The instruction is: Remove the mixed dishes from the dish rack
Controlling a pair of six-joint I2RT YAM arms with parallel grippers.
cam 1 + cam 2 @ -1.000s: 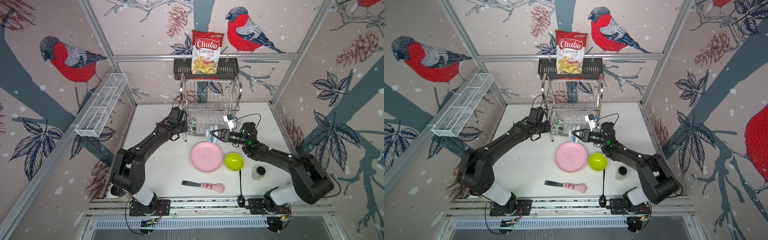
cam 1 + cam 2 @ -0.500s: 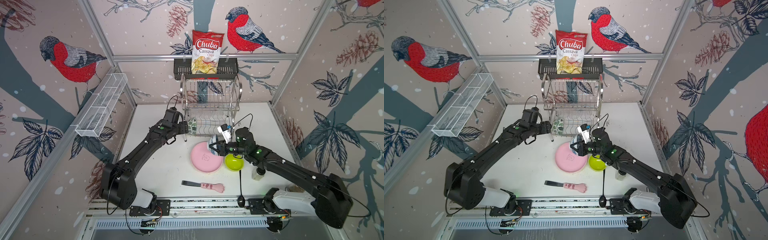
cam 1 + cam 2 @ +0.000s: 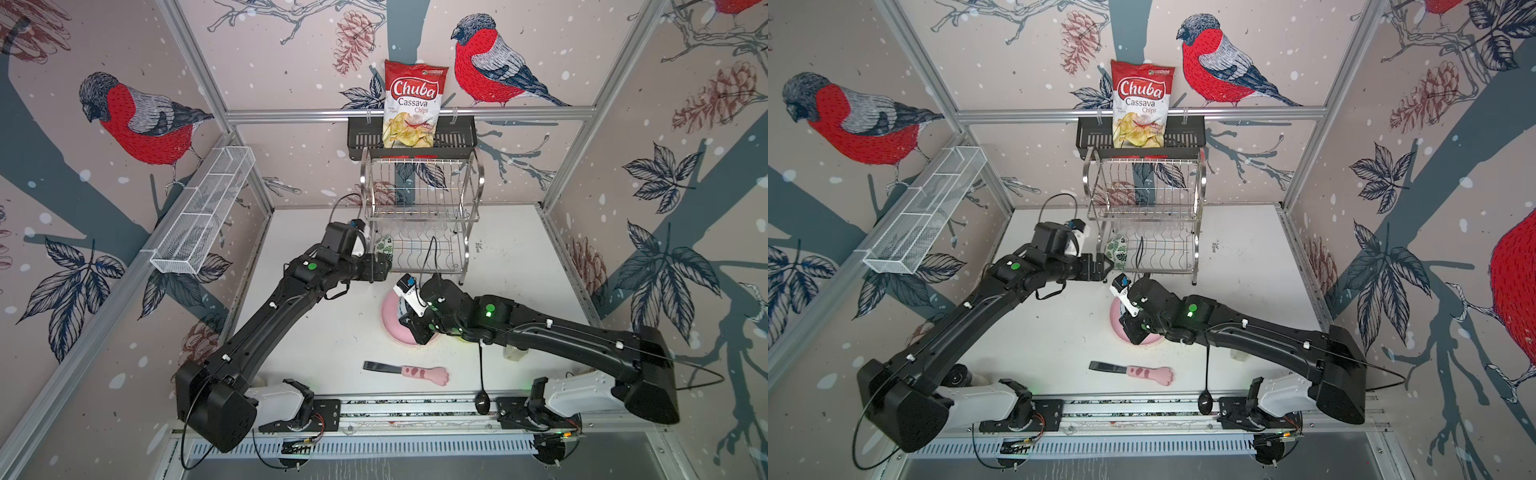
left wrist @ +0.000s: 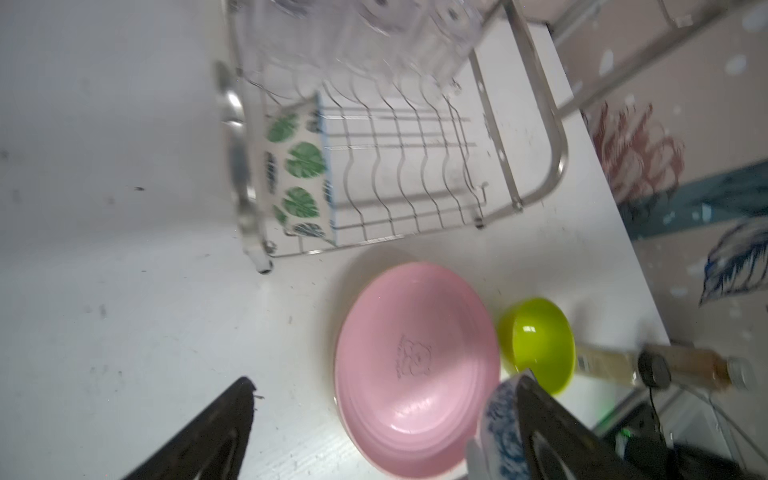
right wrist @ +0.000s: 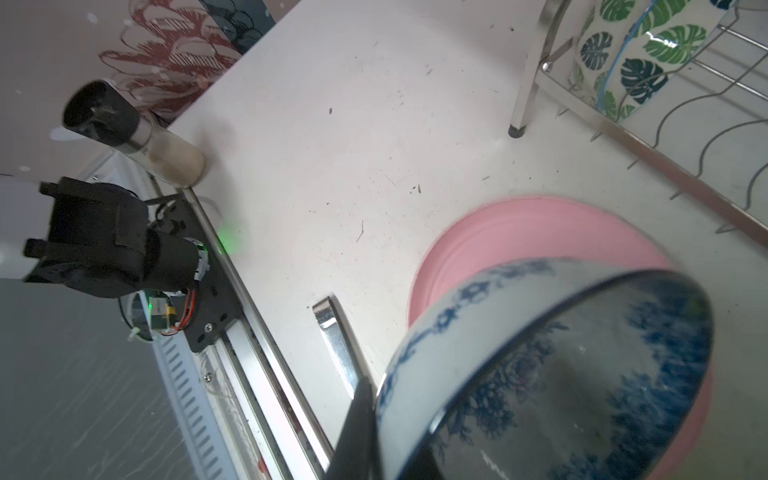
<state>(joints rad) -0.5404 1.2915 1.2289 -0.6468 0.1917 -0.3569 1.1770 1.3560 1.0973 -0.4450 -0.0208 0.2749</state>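
Right wrist view: blue-white bowl [image 5: 457, 332] gripped over the pink plate [image 5: 540, 224]

The right tool [image 5: 368, 395] is clamped on the rim of the blue-white bowl, with one finger showing outside the wall. It carries the bowl tilted above the front part of the pink plate; whether bowl and plate touch cannot be told. The plate lies flat on the desk [image 5: 332, 124] near its middle, just in front of the dish rack [image 3: 422, 217], which stands at the middle of the back edge. A lime bowl [image 4: 540, 340] sits upright just beside the plate, toward the right edge. A black-lidded jar [image 5: 166, 153] stands past it, nearer the front-right corner. The left tool [image 4: 386, 380] hangs by the rack's left end with its fingers spread wide and nothing between them. A green-leaf bowl [image 4: 299, 166] stands on its edge at that left end of the lower tier. In the upper tier sit clear glasses [image 4: 415, 37], blurred in the left wrist view. A black spoon [image 3: 482, 382] lies by the front edge.
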